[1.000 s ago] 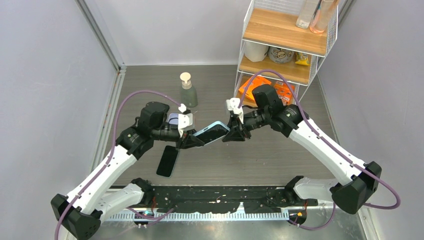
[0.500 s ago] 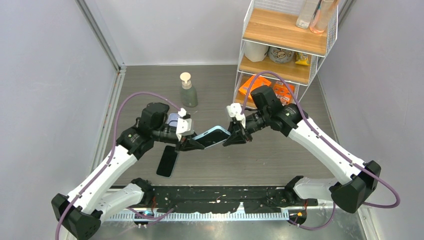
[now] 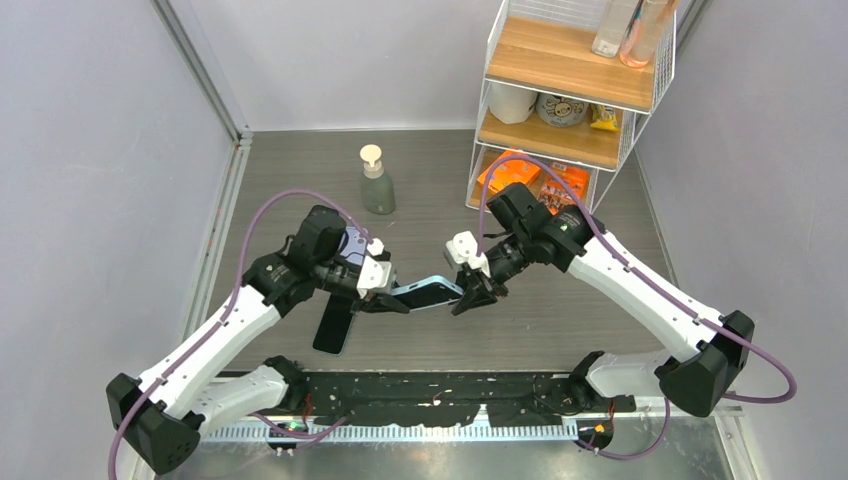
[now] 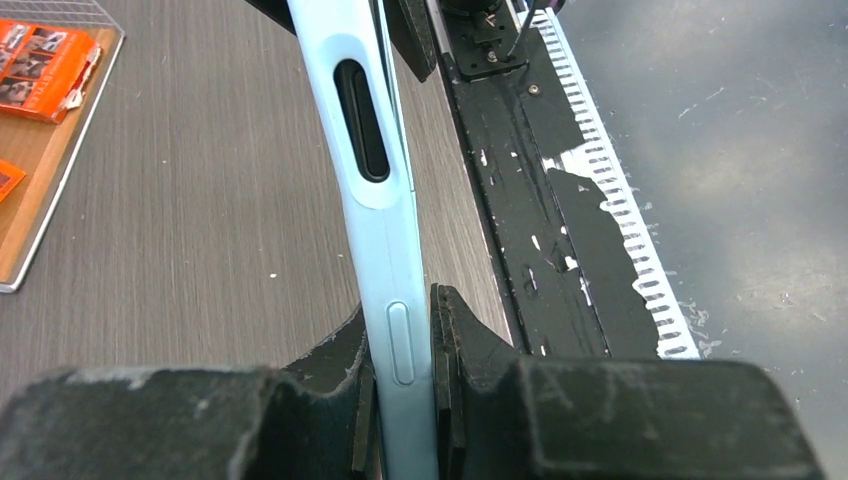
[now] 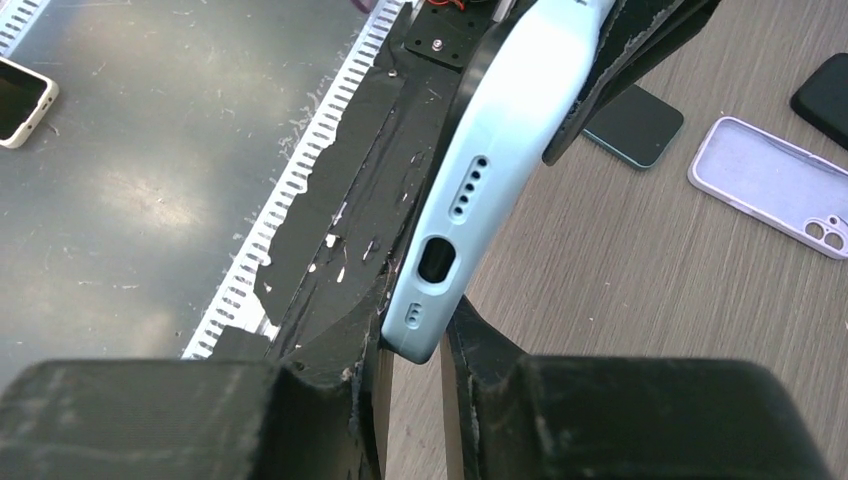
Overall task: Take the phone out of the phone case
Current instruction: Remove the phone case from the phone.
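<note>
Currently we hold 1 light-blue phone case (image 3: 428,293), phone (image 5: 472,92) seated inside, raised above the table (image 3: 560,320); left gripper (image 3: 392,300) is clamped on its button edge, right gripper (image 3: 470,295) is clamped on its port end

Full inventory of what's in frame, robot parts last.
cased phone: 1, light blue case, held above the table between both grippers
dark phone: 1, black, flat on table by left arm
empty case: 1, lilac, flat on table
white-edged phone: 1, on grey metal surface
pump bottle: 1, grey-green, cream pump, far middle of table
wire shelf: 1, white, wooden boards, far right
orange packets: at least 2, bottom shelf
left gripper: 1, black, shut on cased phone
right gripper: 1, black, shut on its port end
</note>
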Available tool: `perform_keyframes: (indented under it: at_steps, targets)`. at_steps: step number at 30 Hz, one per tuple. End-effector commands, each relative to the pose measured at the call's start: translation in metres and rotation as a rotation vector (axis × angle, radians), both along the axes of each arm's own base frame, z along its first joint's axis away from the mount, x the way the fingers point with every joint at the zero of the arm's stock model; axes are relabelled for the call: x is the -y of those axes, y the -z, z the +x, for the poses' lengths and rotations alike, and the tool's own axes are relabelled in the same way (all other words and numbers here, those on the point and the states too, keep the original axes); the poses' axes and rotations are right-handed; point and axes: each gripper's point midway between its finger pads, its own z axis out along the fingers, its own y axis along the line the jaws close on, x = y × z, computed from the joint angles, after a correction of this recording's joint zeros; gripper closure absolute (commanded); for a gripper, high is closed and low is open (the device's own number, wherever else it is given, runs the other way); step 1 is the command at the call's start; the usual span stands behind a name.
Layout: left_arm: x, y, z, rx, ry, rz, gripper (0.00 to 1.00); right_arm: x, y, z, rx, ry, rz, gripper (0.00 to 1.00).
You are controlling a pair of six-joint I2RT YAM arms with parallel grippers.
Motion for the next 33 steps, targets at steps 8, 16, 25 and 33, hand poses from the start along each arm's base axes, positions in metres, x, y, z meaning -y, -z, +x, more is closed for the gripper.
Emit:
perform_keyframes:
  at_steps: [8, 16, 25, 33]
  targets:
    - [0.001, 0.011, -0.032, 0.02, 0.164, 0.012, 1.0, -0.01, -0.04, -0.001, 0.094, -0.064, 0.142, 0.95]
    - [0.001, 0.014, -0.032, 0.029, 0.165, 0.032, 1.0, -0.013, -0.031, -0.008, 0.09, -0.091, 0.117, 0.95]
    - [0.001, 0.019, -0.031, 0.032, 0.163, 0.056, 1.0, -0.013, -0.025, -0.007, 0.102, -0.089, 0.091, 0.95]
    - [0.0, 0.024, -0.032, 0.04, 0.158, 0.075, 1.0, -0.014, -0.018, 0.002, 0.099, -0.045, 0.042, 0.95]
